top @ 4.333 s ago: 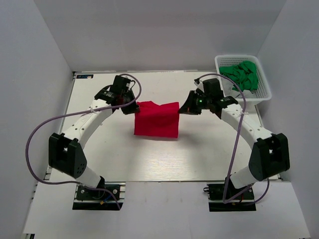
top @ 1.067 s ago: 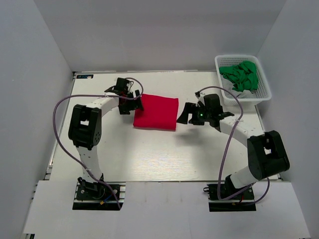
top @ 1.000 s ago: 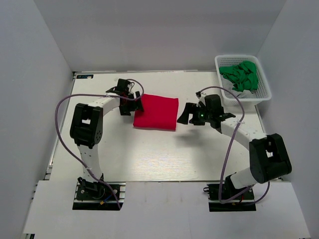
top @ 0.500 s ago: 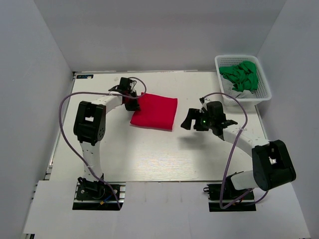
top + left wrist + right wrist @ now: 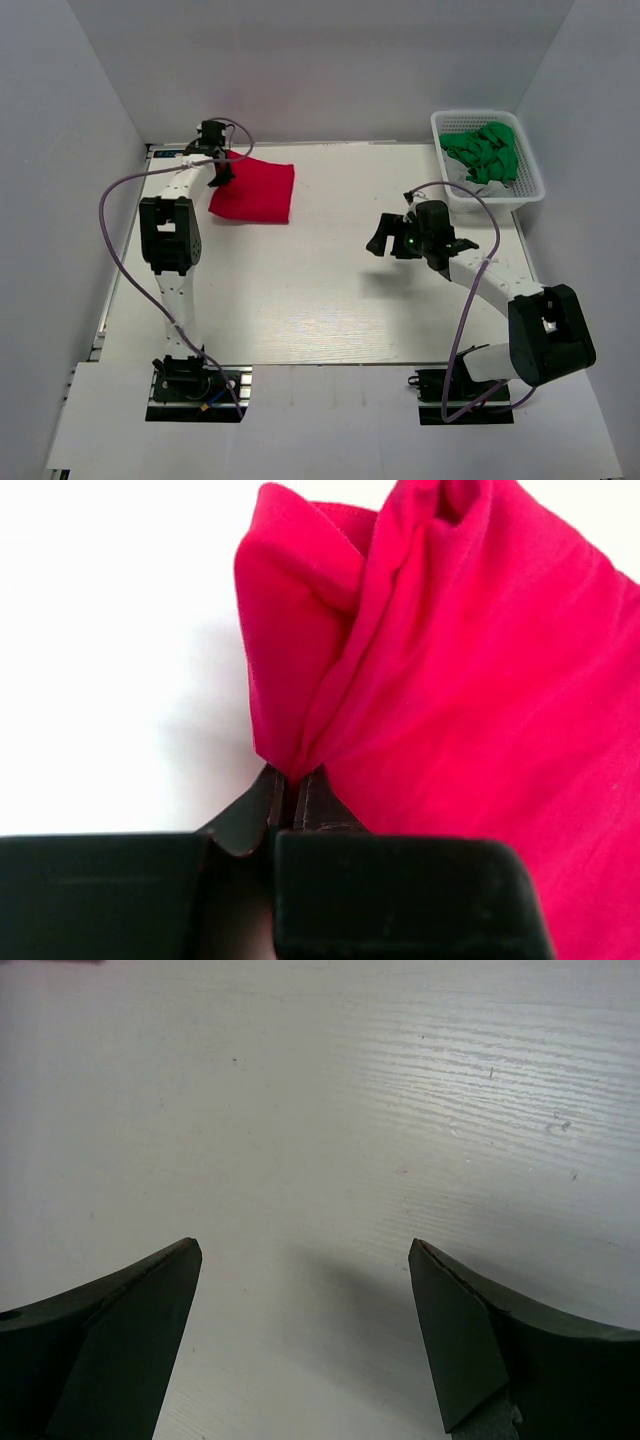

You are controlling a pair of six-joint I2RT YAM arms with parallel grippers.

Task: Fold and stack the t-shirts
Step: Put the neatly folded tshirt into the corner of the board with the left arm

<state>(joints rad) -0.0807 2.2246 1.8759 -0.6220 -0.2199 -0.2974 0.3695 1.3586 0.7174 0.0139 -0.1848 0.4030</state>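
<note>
Red t-shirt (image 5: 257, 194), folded to a compact rectangle, lies on the far-left part of the table (image 5: 320, 300), near the back edge. Its long axis runs roughly left to right. My left gripper (image 5: 218, 168) sits at the t-shirt's left end, jaws pinched tight on a bunched corner of the cloth. The left wrist view shows the fabric gathered into a pleat that runs straight into the closed fingertips.

From those jaws the whole t-shirt spreads away to the right, toward the table's middle. I judge that any drag or lift must come from this arm, with the cloth trailing out on that side.

My right gripper (image 5: 379, 236) hovers right of centre, well apart from the t-shirt, jaws spread wide with nothing between them. Its wrist camera sees only tabletop.

At far right, a white basket (image 5: 528, 186) holds a green heap (image 5: 485, 150), crumpled cloth by the look of it, though I cannot tell for sure.

The left arm is plainly the nearer one. The right would have to cross the table to help.
</note>
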